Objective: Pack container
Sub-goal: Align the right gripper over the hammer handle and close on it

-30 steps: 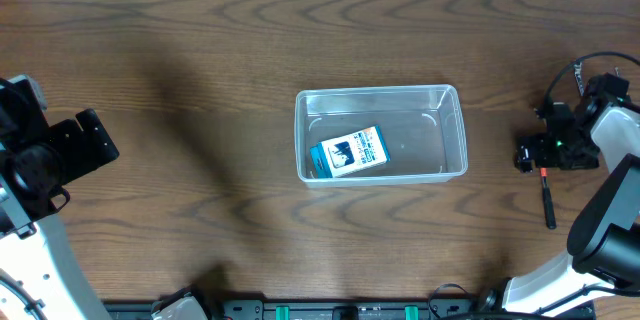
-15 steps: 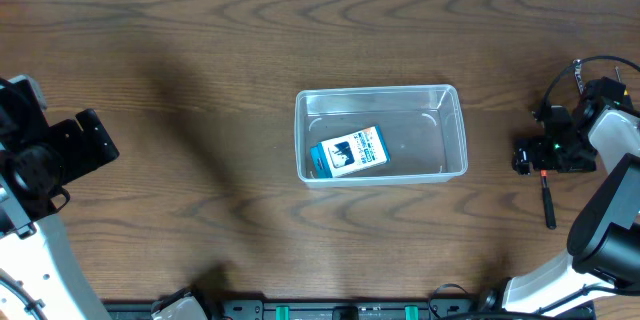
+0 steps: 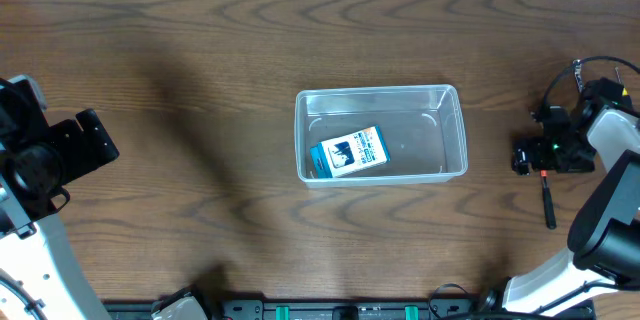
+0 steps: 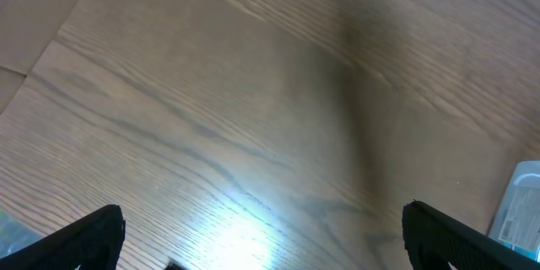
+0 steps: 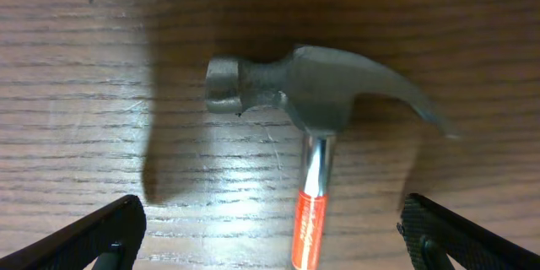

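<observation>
**Right gripper poised over the hammer, jaws wide and nothing held**

The right gripper stood fully spread above the hammer, one finger to each side of the steel head and touching neither head nor orange handle. Over the preceding second it had shifted only a trace while the hammer had not moved, so the pick was judged not yet begun. Inward lay bare table, an unobstructed lane to the container at mid-table, well apart from the hammer. The blue-and-white box filled the container's left part, so the right part remained free, though the long handle might foul the rim. The left gripper was likewise wide and empty, over bare wood far to the left.
</observation>
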